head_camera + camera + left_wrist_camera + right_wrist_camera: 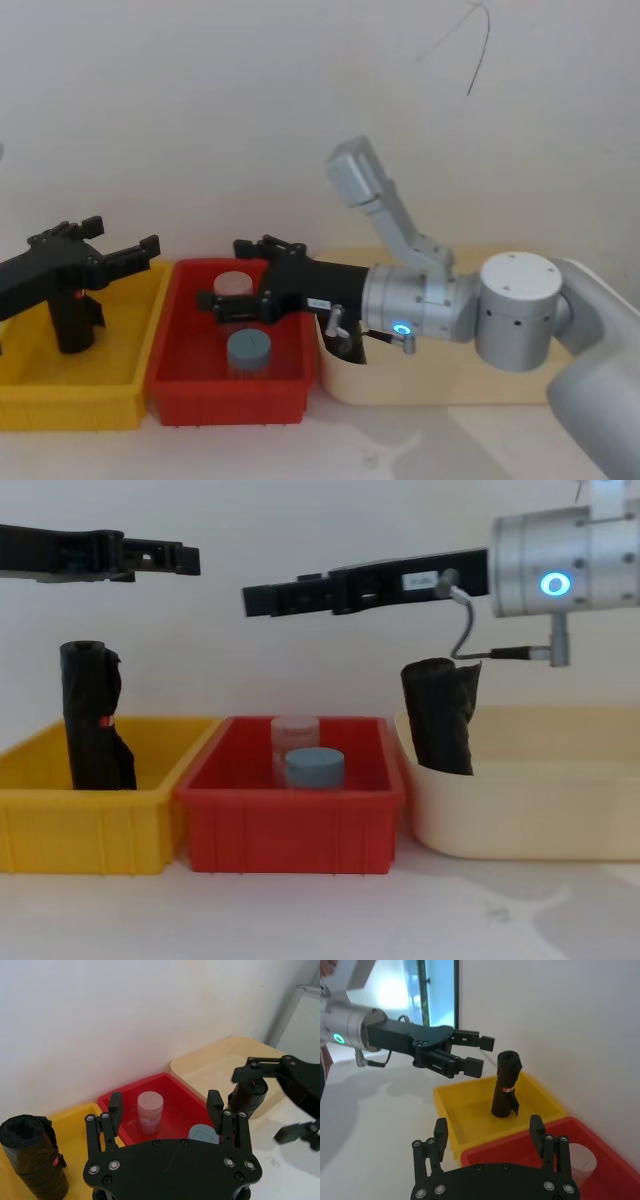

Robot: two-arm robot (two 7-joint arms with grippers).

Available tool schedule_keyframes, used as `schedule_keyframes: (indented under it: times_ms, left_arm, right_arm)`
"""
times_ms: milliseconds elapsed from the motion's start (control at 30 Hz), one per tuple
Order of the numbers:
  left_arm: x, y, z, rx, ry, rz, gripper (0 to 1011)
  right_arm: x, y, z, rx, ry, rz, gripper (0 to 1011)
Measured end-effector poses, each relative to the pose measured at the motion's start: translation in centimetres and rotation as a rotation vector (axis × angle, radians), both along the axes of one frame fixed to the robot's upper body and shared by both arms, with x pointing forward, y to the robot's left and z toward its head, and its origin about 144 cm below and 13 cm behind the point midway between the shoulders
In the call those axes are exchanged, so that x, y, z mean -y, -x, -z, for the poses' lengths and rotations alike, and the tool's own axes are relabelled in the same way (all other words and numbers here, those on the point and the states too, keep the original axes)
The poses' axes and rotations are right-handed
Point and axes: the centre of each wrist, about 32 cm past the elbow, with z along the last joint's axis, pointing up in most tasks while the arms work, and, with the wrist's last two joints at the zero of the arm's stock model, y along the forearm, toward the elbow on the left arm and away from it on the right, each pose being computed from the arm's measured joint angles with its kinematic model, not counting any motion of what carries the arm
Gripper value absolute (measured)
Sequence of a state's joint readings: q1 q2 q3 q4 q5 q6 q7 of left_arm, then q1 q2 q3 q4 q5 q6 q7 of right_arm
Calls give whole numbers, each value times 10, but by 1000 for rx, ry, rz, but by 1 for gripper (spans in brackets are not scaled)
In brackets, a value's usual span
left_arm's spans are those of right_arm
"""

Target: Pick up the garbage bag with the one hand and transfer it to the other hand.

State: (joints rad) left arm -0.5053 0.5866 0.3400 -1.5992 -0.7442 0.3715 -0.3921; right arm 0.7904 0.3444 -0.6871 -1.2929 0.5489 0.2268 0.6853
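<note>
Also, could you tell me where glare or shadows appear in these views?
Right wrist view: the window behind the left gripper glares white, and a grey shadow lies on the table. Chest view: the right gripper's blue ring light glows.

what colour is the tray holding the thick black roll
Cream; the tray shows best in chest view.

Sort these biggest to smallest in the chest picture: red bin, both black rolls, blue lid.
1. Red bin.
2. Garbage bag and red-marked roll, too alike to rank.
3. Blue lid.
</note>
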Motion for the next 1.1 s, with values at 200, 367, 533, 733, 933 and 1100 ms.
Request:
schedule_keyframes:
  times_ms: [200,367,533,733,933,1100]
  left_arm:
    - [0,0,0,0,0,0,1001]
    - [0,0,0,0,0,0,1001]
    - [0,0,0,0,0,0,1001]
    - [0,0,0,0,0,0,1001]
    - [0,0,0,0,0,0,1001]
    - [0,0,0,0,0,0,1001]
  right_arm:
    - [-20,-8,-10,3,83,-11,1001]
    - [-35,-15,-18,1,151,-14,1001]
    - [-47,-22,-23,-6,209,-14,1001]
    - [-55,-27,-25,-17,260,-13,1001]
    - [-60,-34,-22,-40,316,-7,1002]
    - [-62,-39,-20,-60,343,3,1001]
